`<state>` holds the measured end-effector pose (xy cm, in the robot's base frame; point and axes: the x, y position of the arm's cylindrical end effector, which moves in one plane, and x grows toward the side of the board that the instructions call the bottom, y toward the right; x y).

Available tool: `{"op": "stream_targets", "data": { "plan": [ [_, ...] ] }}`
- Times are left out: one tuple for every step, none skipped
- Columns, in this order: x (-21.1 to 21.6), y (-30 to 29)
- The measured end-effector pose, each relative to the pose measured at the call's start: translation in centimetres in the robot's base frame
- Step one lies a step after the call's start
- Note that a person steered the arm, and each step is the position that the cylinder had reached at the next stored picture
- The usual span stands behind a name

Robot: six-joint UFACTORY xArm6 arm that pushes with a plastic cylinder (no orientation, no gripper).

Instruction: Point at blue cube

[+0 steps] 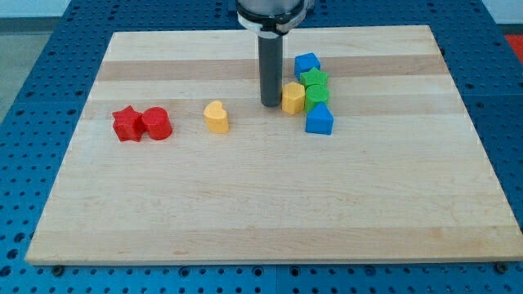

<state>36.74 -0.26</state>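
The blue cube (pixel 306 64) sits at the top of a tight cluster right of the board's centre. Below it are a green star (pixel 314 79), a green block (pixel 316 96), a yellow hexagonal block (pixel 292 97) and a blue block with a peaked top (pixel 319 120). My tip (pixel 270 104) rests on the board just left of the yellow hexagonal block, close to touching it. The tip is below and to the left of the blue cube, apart from it.
A yellow heart (pixel 216 116) lies left of my tip. A red star (pixel 126 124) and a red cylinder (pixel 156 123) sit together at the view's left. The wooden board (pixel 261 204) lies on a blue perforated table.
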Motion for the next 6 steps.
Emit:
{"op": "stream_targets", "data": {
  "plan": [
    [-3.0,-0.3],
    [-6.1,-0.6],
    [-8.6,-0.2],
    [-10.0,1.9],
    [-10.4,4.8],
    [-10.4,7.7]
  ]
}}
